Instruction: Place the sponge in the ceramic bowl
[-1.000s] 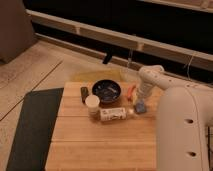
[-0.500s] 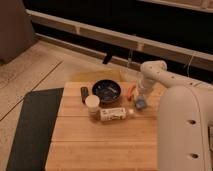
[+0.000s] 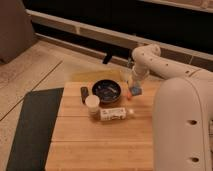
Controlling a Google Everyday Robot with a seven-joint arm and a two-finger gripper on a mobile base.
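The black glossy ceramic bowl [image 3: 106, 91] stands on the wooden table [image 3: 100, 142] toward its far side. My gripper [image 3: 134, 86] hangs just right of the bowl's rim at the end of the white arm. It is shut on the small blue-grey sponge [image 3: 136, 90], which sits well above the table. The sponge is beside the bowl, not over it.
A thin orange-red object [image 3: 130, 97] lies just below the sponge. A white labelled bottle [image 3: 114, 114] lies on its side in front of the bowl, with a cream-lidded jar [image 3: 92, 103] and a small dark object [image 3: 84, 94] at the bowl's left. My white body [image 3: 182, 125] fills the right.
The sponge has risen off the table and shifted a little toward the bowl together with my gripper. The bowl, bottle and jar have stayed put.
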